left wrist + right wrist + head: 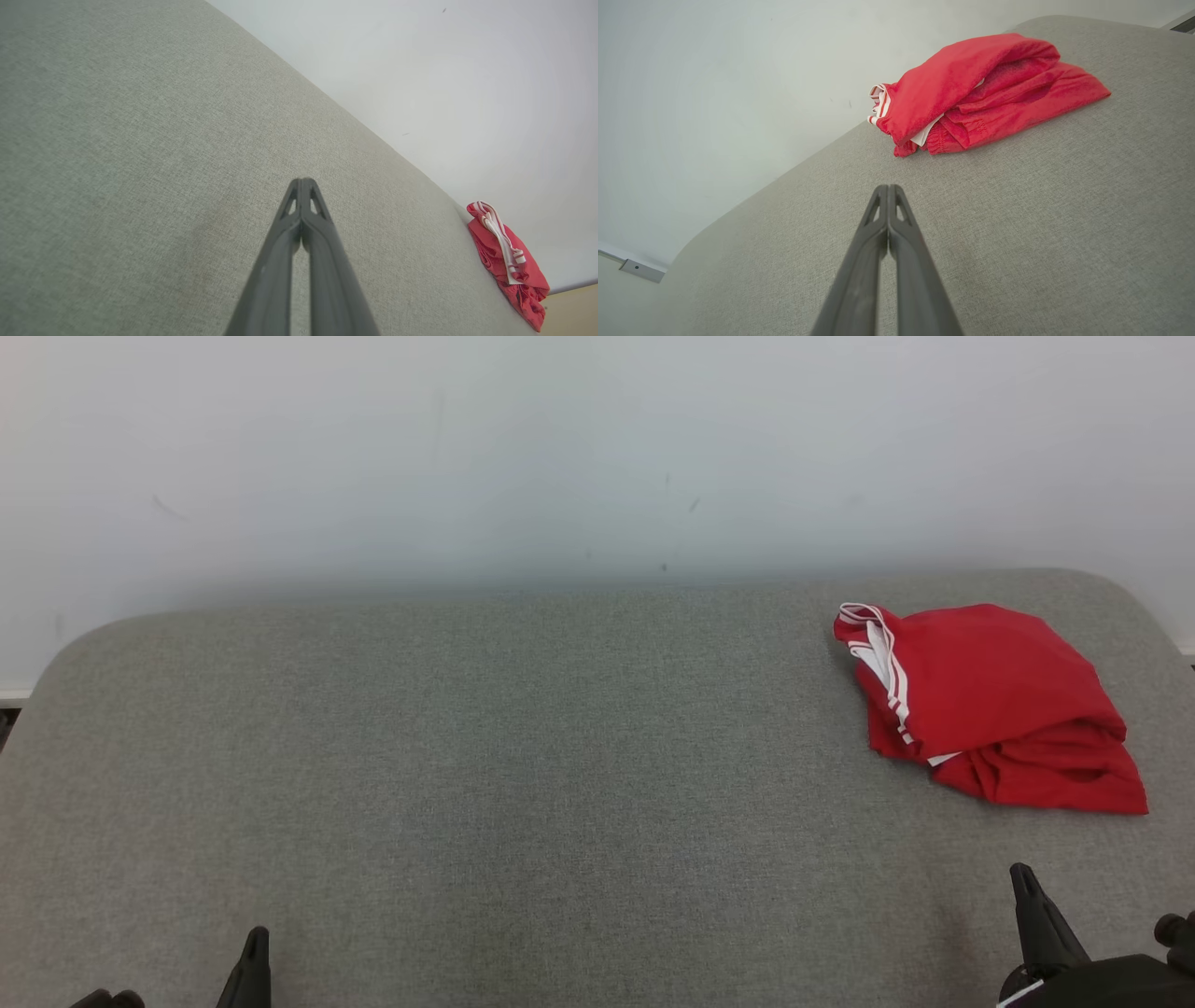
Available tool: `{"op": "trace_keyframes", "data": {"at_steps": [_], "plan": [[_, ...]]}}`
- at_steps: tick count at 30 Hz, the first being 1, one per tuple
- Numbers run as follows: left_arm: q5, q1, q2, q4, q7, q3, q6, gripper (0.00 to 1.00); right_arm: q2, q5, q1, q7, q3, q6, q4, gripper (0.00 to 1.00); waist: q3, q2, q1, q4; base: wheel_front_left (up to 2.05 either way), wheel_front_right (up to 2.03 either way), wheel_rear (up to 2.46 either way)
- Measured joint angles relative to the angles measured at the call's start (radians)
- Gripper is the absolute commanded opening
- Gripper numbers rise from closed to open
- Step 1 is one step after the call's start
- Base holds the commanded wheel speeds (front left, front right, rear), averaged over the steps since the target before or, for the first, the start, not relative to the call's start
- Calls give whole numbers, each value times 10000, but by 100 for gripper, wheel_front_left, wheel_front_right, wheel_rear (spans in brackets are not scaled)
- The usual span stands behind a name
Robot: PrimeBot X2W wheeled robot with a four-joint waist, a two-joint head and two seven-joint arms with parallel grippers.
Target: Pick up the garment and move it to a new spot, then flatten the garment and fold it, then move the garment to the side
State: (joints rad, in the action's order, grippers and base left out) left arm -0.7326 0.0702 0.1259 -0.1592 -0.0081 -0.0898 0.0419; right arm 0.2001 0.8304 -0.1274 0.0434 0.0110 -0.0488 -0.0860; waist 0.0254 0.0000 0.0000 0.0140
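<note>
A red garment [990, 705] with white striped trim lies bunched and loosely folded at the far right of the grey padded surface. It also appears at the right edge of the left wrist view as the garment [507, 263] and ahead of the right fingers as the garment [980, 93]. My right gripper [1022, 877] hovers near the front right edge, short of the garment, shut and empty, tips together [887, 187]. My left gripper [255, 938] sits at the lower left, far from the garment, shut with nothing held, its tips meeting [302, 181].
The grey fabric-covered surface [523, 756] has rounded far corners and stands against a pale wall [560, 448]. A strip of floor and baseboard [640, 270] shows beyond its edge.
</note>
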Motion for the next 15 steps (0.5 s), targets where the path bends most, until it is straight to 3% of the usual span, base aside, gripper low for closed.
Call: {"op": "trace_keyframes", "data": {"at_steps": [15], "plan": [[-2188, -332, -232, -349, 355, 453, -357, 0, -408, 1912, 549, -399, 303, 405, -497, 0, -69, 0, 0, -35, 0, 0, 0]]}}
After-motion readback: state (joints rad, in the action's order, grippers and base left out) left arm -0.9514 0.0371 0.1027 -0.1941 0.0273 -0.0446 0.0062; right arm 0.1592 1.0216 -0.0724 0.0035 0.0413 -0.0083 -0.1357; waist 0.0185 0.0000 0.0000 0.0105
